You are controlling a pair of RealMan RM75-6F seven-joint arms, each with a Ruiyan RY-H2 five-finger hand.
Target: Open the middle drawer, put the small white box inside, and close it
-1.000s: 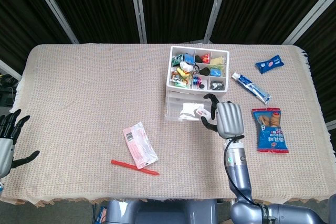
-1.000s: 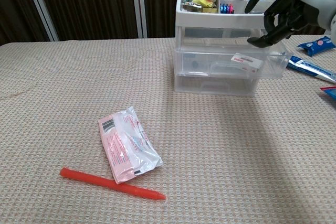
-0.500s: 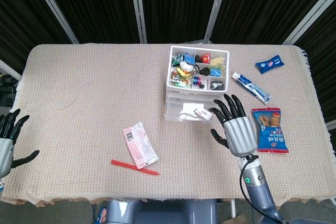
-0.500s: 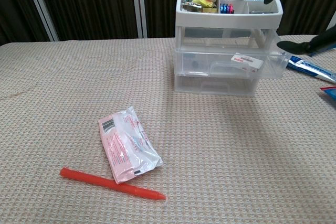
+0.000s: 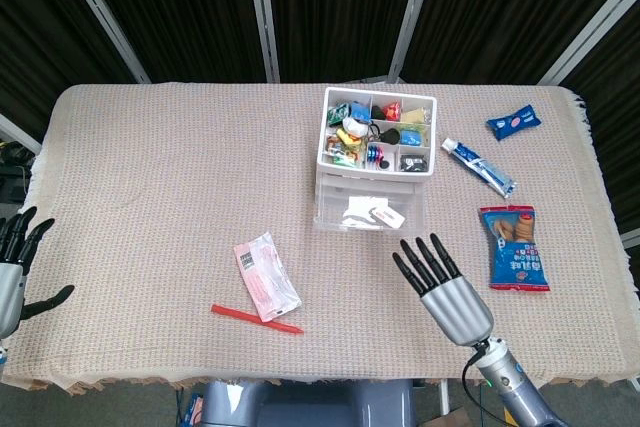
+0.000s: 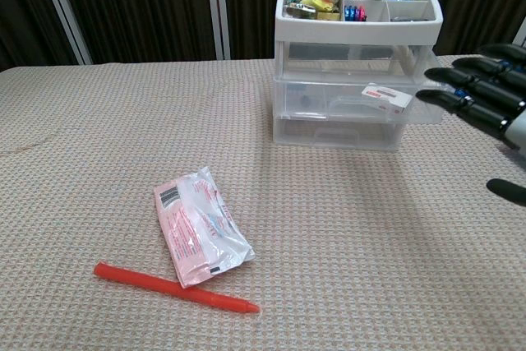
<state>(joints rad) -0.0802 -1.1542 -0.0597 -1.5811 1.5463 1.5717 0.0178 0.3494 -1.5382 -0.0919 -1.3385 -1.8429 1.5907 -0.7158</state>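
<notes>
A small white drawer unit [image 5: 373, 162] [image 6: 357, 63] stands at the table's middle right, its top tray full of small items. Its clear middle drawer [image 5: 368, 212] [image 6: 360, 98] is pulled out, and the small white box [image 5: 384, 214] [image 6: 386, 97] with red print lies inside it. My right hand [image 5: 445, 285] [image 6: 485, 100] is open, fingers spread flat, in front of and to the right of the drawer, apart from it. My left hand [image 5: 14, 269] is open at the table's left edge, holding nothing.
A pink-and-white packet [image 5: 265, 275] [image 6: 197, 226] and a red pen [image 5: 256, 318] [image 6: 174, 288] lie on the woven cloth at front left. A blue snack bag [image 5: 514, 248], a toothpaste tube [image 5: 478, 167] and a blue wrapper [image 5: 513, 123] lie right of the drawers.
My right hand let go of the small white box into the middle drawer, opened its fingers and drew back toward the front. The left hand has stayed put.
</notes>
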